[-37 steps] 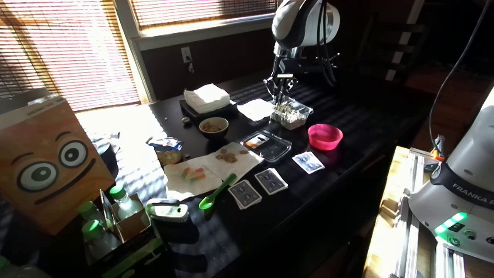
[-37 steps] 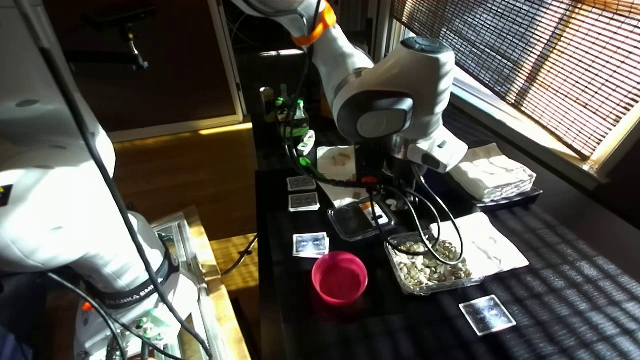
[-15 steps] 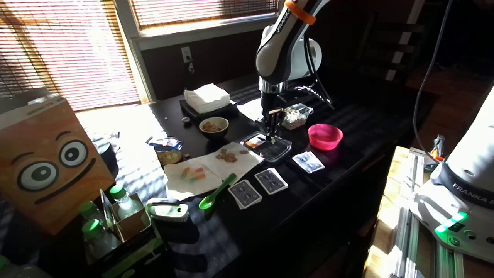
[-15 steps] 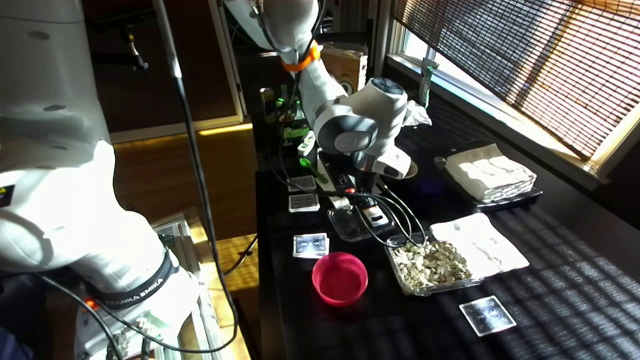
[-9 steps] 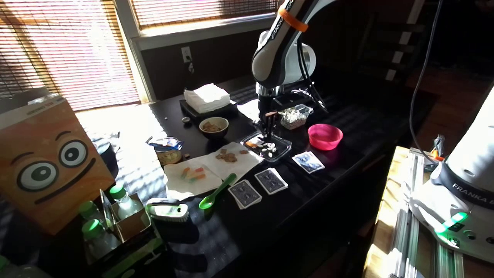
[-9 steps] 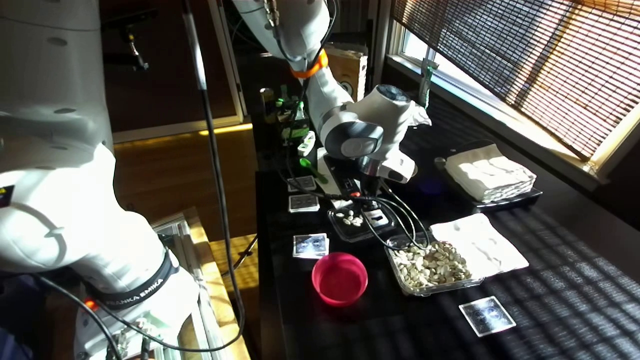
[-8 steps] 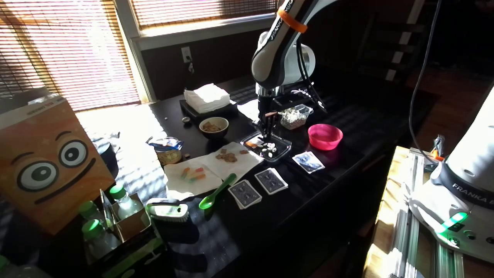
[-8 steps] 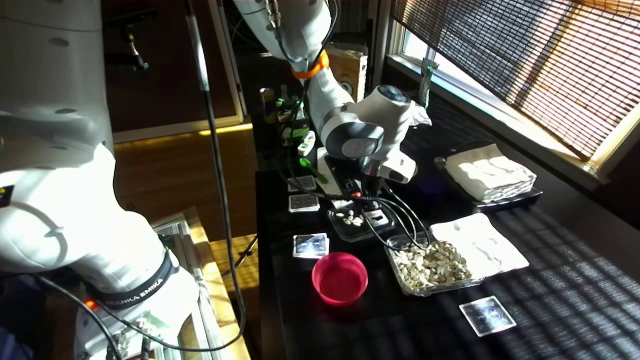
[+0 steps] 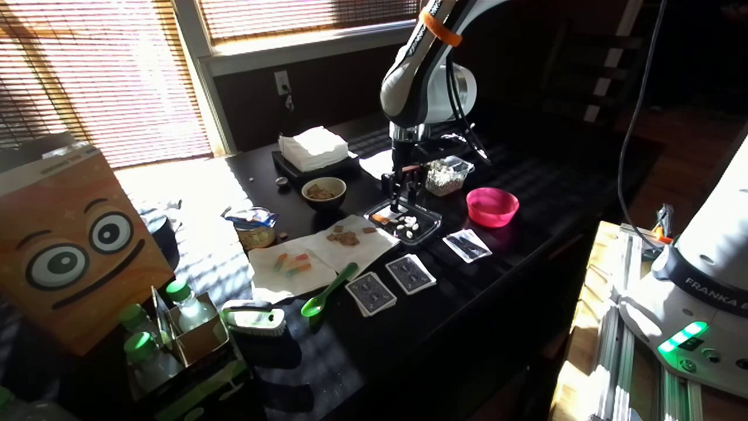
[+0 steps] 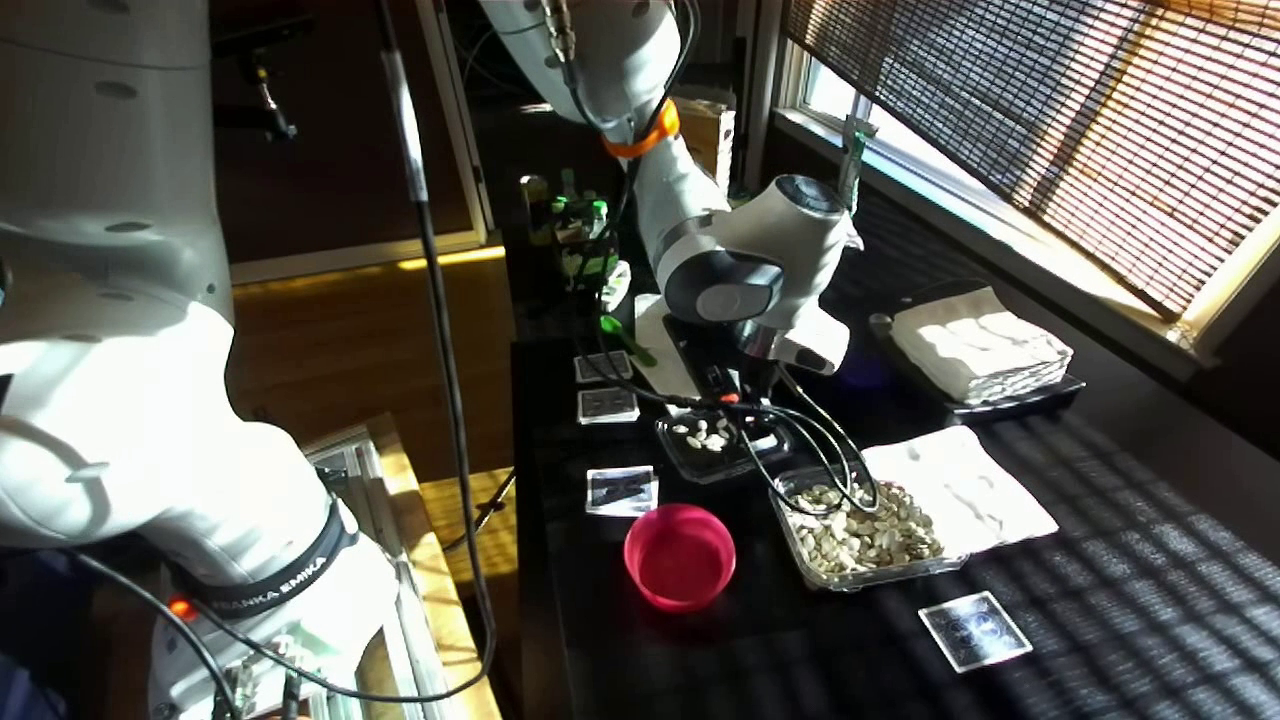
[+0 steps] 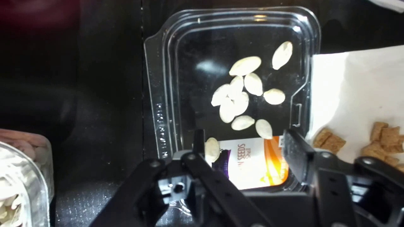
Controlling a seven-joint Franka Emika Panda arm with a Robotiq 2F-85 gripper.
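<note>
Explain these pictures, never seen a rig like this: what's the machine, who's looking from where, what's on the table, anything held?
The machine is one jointed robot arm ending in two black fingers for grasping. Two viewpoints stand outside the robot and show the table; the close-up looks down from the arm's wrist. On the table are a shallow clear tray with scattered pale seeds, a clear tub of more seeds, a pink bowl, playing cards, a green spoon and napkins, among other things. Nothing appears held: the fingers stand apart over the tray. One seed lies close to one of them; whether it touches, I can't tell.
</note>
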